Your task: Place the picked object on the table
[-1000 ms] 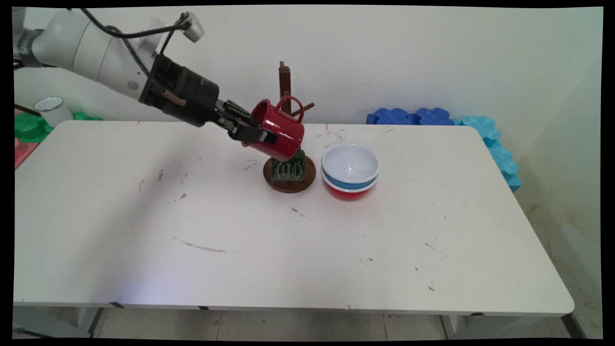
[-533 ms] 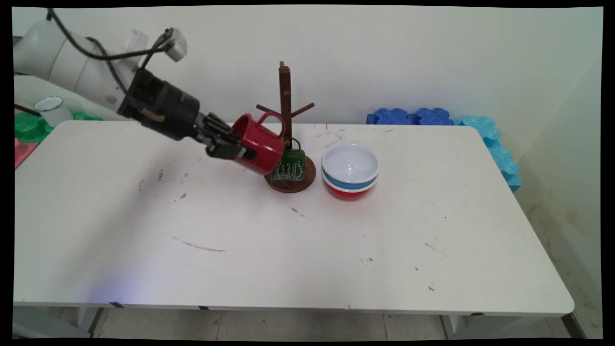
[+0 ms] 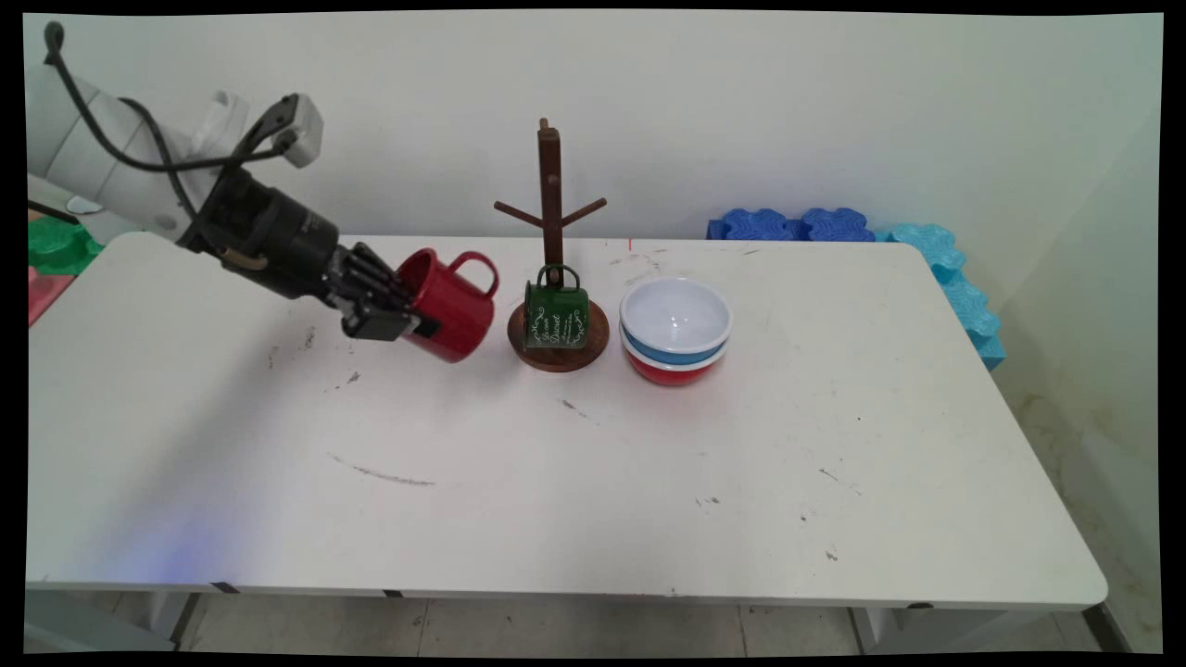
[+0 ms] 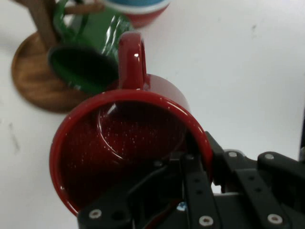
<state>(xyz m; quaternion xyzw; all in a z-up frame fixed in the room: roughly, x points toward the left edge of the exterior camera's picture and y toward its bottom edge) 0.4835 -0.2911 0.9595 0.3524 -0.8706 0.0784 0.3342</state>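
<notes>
So the hand (image 3: 394, 310) is clamped on the rim of a red mug (image 3: 451, 304), one finger inside the cup and one outside on the wall, which you can see really well in the hand view where the mug's (image 4: 124, 148) open mouth faces the camera and the black fingers (image 4: 190, 176) straddle the lip. In the main view the mug sits left of center, tipped over on its side with the handle pointing up and the mouth facing the arm; I can't tell whether it's clear of the white table (image 3: 556, 463) or touching it. Just to its right is a wooden mug tree (image 3: 553, 232) on a round base, with a green mug (image 3: 556, 315) hanging by its handle from a low peg. The red mug is near the green one but not touching. Right of the tree there's a stack of bowls (image 3: 675, 329), white-inside blue one on top of a red one. Blue foam pieces (image 3: 797, 224) sit behind the table's far right edge.
</notes>
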